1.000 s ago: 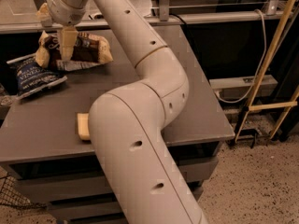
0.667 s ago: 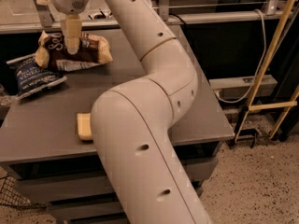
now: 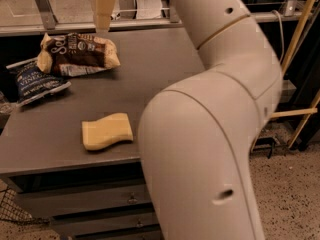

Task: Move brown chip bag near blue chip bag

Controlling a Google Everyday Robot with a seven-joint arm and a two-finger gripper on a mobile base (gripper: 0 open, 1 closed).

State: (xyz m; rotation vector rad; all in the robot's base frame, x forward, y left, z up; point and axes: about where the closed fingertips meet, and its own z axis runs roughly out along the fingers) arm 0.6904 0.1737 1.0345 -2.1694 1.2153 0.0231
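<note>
The brown chip bag lies on the grey table at the back left, dark brown with pale tan ends. The blue chip bag lies flat just to its front left, and the two edges touch or nearly touch. My gripper hangs at the top edge of the camera view, just above and behind the brown bag and apart from it. Only its lower tan tip shows; the rest is cut off by the frame. It holds nothing that I can see.
A wavy yellow sponge lies near the table's front edge. My large white arm fills the right half of the view and hides the table's right side. A metal rail runs behind the table. Drawers are below the top.
The gripper has risen from the brown chip bag to the top of the view. The brown bag stays on the table beside the blue bag.
</note>
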